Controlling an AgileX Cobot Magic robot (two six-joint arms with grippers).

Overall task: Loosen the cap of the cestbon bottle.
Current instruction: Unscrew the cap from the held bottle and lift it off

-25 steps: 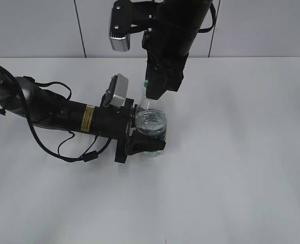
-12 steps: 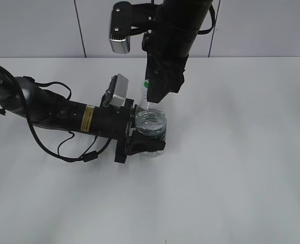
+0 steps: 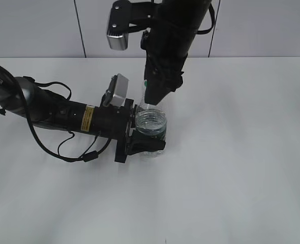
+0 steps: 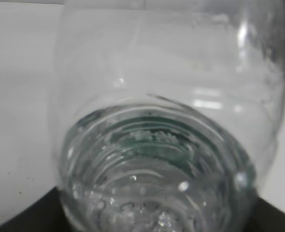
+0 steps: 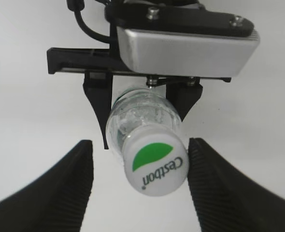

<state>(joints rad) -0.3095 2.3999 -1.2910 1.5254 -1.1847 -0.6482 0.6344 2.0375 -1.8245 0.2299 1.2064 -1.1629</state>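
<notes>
White plastic cap (image 5: pixel 155 168) is sitting on the cestbon bottle (image 3: pixel 150 125), which is standing upright near the table's (image 3: pixel 241 152) middle, clamped at its body by the left gripper (image 3: pixel 142 133). Right gripper (image 5: pixel 140 181) is straddling the cap with jaws parted, clear of it on both sides. Whether the cap is loosened cannot be judged; it is not off.

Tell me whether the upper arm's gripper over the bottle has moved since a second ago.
No. The right gripper has only opened wider, over the clear plastic water bottle that stays put, and its jaws now stand clear of the white cap.
</notes>
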